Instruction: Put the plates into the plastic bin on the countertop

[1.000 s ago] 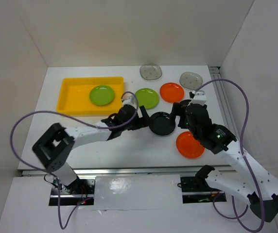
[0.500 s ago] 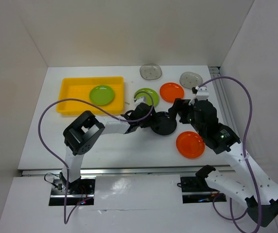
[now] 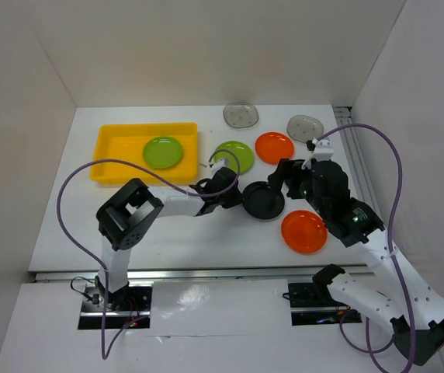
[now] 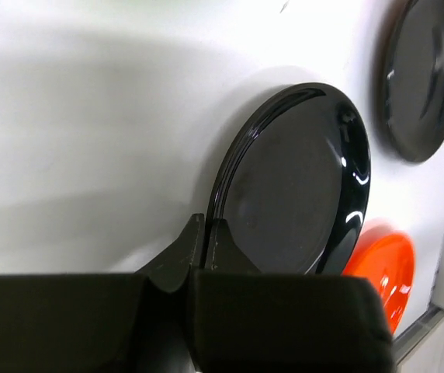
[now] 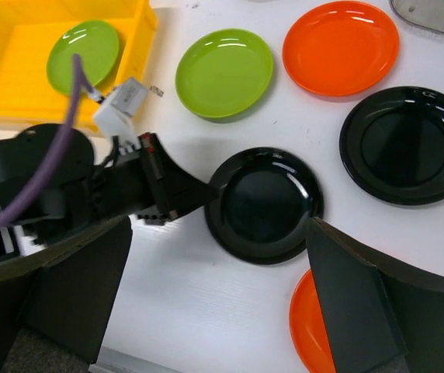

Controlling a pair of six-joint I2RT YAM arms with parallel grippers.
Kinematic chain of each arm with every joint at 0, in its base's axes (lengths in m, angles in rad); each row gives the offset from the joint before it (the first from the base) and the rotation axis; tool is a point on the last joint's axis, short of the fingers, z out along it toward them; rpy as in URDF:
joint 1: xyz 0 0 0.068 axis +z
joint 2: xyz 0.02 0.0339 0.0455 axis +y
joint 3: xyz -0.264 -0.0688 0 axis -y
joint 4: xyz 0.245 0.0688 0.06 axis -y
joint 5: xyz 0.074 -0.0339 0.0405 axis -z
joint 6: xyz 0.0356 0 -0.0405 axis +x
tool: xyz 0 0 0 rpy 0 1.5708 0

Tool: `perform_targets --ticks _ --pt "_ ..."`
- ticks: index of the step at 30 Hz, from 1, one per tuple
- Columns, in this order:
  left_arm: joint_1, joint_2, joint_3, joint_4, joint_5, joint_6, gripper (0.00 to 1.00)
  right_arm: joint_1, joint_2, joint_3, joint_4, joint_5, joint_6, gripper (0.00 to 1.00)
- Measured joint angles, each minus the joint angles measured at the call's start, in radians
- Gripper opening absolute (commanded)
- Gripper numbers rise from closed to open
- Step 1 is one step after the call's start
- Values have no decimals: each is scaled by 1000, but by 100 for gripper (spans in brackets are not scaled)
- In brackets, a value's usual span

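Glossy black plate point(image 4: 300, 194), matt white countertop point(image 4: 90, 132)

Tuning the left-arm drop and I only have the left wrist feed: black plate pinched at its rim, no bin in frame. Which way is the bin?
Observer: The plastic bin sits at the far left of the countertop, on the opposite side of the left gripper from the black plate.
Operator: Anything in it?
Observer: One green plate, lying flat in the bin's right half. The rest of its floor is bare.
Operator: Right arm in the way?
Observer: Probably not. The right gripper is open, holds nothing, and hangs over the plates on the side away from the bin.
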Motion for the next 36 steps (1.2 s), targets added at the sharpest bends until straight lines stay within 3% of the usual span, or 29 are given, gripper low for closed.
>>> perform_targets --ticks 7,12,16,19,27,28,29,31,33,36 --pt "46 -304 2 -359 -60 11 0 -7 6 -10 10 -21 3 100" --pt "319 -483 59 -430 -40 55 0 -10 32 -42 40 -53 4 100" --pt "551 -469 78 -444 -39 92 0 -10 102 -62 75 -90 8 100" --pt "665 -406 81 -455 -39 125 0 -14 137 -77 94 -131 8 100" --pt "756 -184 177 -480 -16 198 1 -18 153 -78 121 -173 8 100" --pt "761 -169 193 -486 -13 208 7 -18 153 -78 121 -175 8 100" --pt "765 -154 208 -491 -12 213 23 -18 153 -78 121 -177 8 100" --pt "774 -129 240 -505 -3 218 46 -18 151 -78 121 -180 8 100" --pt "784 -113 269 -515 4 231 79 -18 148 -78 121 -184 8 100" --pt "790 -127 260 -507 15 242 93 -18 138 -77 119 -185 7 100"
